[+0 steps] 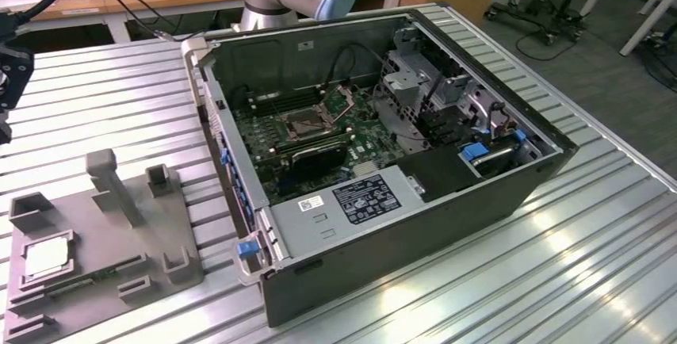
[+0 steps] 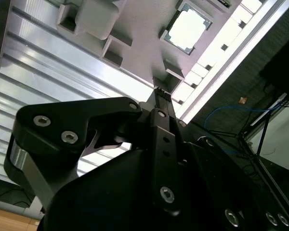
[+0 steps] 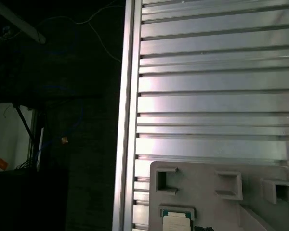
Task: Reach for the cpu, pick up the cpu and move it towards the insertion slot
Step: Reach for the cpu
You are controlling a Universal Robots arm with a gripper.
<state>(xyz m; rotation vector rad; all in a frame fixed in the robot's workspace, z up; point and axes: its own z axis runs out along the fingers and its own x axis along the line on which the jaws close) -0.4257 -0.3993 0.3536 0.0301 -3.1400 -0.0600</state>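
Step in hand: we judge this to be the reach. The cpu [image 1: 44,257] lies untouched in its tray, so neither the pick-up nor the move to the slot is done.
Gripper: in the second wrist view the gripper [image 2: 160,94] hangs over the grey tray [image 2: 139,24], apart from the chip and holding nothing that we can see. It is fully shut.
Cpu: a pale square chip lying flat in a square recess near one edge of the tray, seen in both wrist views [image 2: 188,30] [image 3: 178,224].
What the reach calls for: in our judgement, the gripper must line up squarely over the thin chip and come down close enough to catch its edges inside the shallow recess.
Tray: it sits on the ribbed metal surface [image 1: 106,98] at the exterior view's left. Besides the cpu it holds a narrow green circuit strip [image 1: 90,277] in a long recess just beside the chip.
Computer case: the open computer case [image 1: 529,177] stands well apart from the tray, towards the exterior view's right. Inside is a green circuit board [image 1: 365,106].
Insertion slot: the insertion slot [image 1: 301,126] is a dark square socket with a silver frame, set in that board.
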